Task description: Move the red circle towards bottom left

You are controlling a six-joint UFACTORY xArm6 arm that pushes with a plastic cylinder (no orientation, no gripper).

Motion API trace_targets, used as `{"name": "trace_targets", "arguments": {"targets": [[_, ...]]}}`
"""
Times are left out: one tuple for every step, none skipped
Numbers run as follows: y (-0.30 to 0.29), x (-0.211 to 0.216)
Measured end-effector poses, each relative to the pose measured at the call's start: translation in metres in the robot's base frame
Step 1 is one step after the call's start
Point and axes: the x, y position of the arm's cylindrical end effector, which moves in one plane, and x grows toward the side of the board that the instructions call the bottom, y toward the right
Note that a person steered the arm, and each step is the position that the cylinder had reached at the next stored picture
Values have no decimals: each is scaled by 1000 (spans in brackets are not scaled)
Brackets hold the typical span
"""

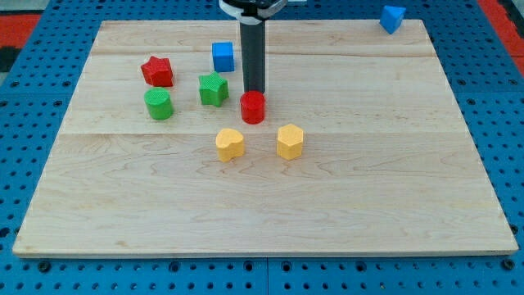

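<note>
The red circle (253,107) is a short red cylinder near the middle of the wooden board (262,205), a little toward the view's top. My tip (255,90) stands just behind it, on its top side, touching or nearly touching it. The dark rod rises straight up from there. A yellow heart-shaped block (230,144) lies below and left of the red circle. A yellow hexagon block (290,141) lies below and right of it.
A green star block (213,88) and a green cylinder (159,104) lie to the left of the red circle. A red star block (156,71) and a blue cube (223,56) sit further up. A blue block (392,18) sits at the top right edge.
</note>
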Motion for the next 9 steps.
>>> {"name": "trace_targets", "arguments": {"targets": [[11,23],[30,39],[49,54],[24,78],[10,80],[16,80],[22,75],[-13,75],[-44,73]]}}
